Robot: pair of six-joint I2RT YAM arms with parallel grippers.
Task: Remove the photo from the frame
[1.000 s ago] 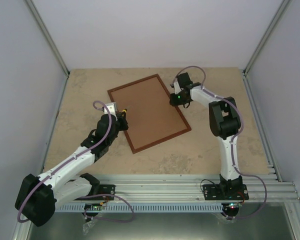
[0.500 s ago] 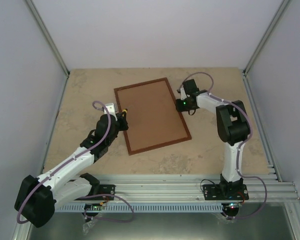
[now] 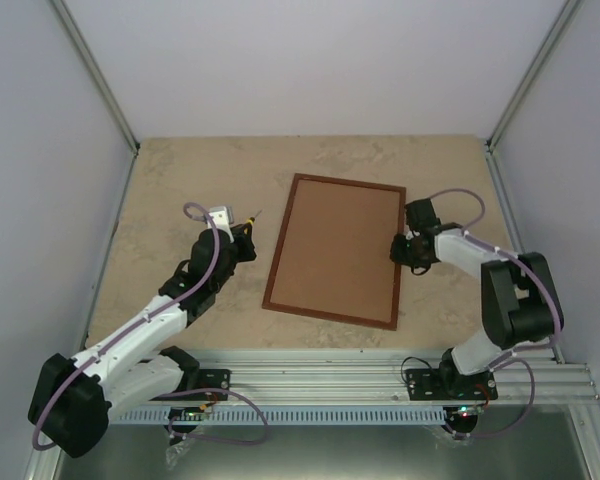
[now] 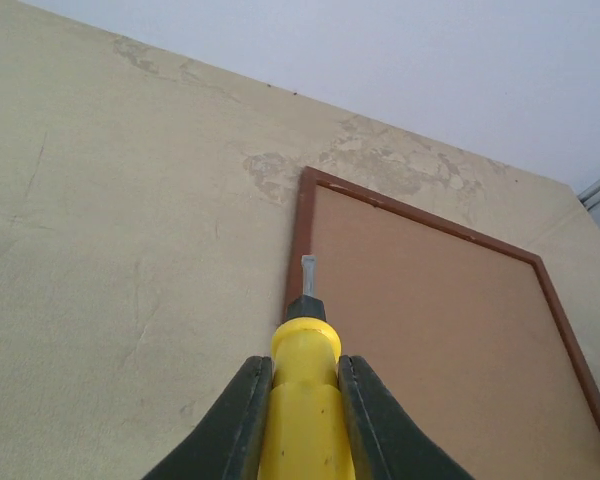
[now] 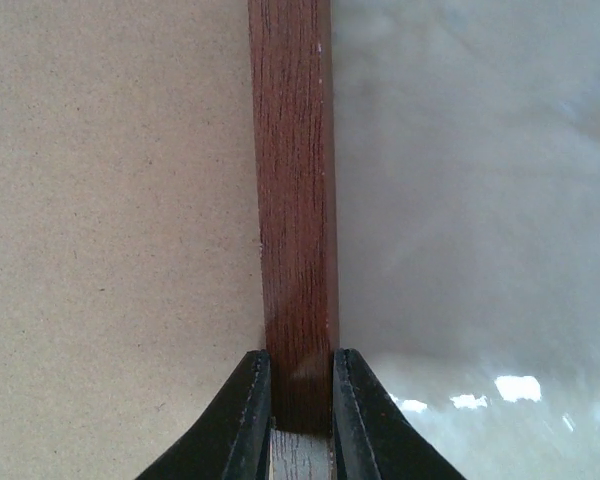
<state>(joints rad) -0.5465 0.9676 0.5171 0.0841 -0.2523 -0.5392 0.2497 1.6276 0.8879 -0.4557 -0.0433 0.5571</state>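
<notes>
Yellow-handled screwdriver (image 4: pixel 302 420) sits clamped in the left hand (image 4: pixel 302 365), its tip near the frame (image 3: pixel 335 250). The right hand (image 5: pixel 300 365) has just closed on the frame's right rail and swung it squarer on the bench (image 3: pixel 180 180). The frame lies back up, hiding the photo, so prying the back likely comes next.

- The frame (image 3: pixel 335 250) is edged in reddish-brown wood with a dark streaked grain; its back is shown as plain tan-brown fibreboard, finely speckled.
- The table (image 3: pixel 180 180) is coloured pale beige, marbled with faint grey-brown veins and blotches.
- The screwdriver (image 4: pixel 305 385) is handled in bright yellow, collared in black and tipped in grey metal.
- The left arm (image 3: pixel 140 330) and right arm (image 3: pixel 458 243) are shelled in white with black joints; a lilac cable (image 3: pixel 458 192) is looped along each.
</notes>
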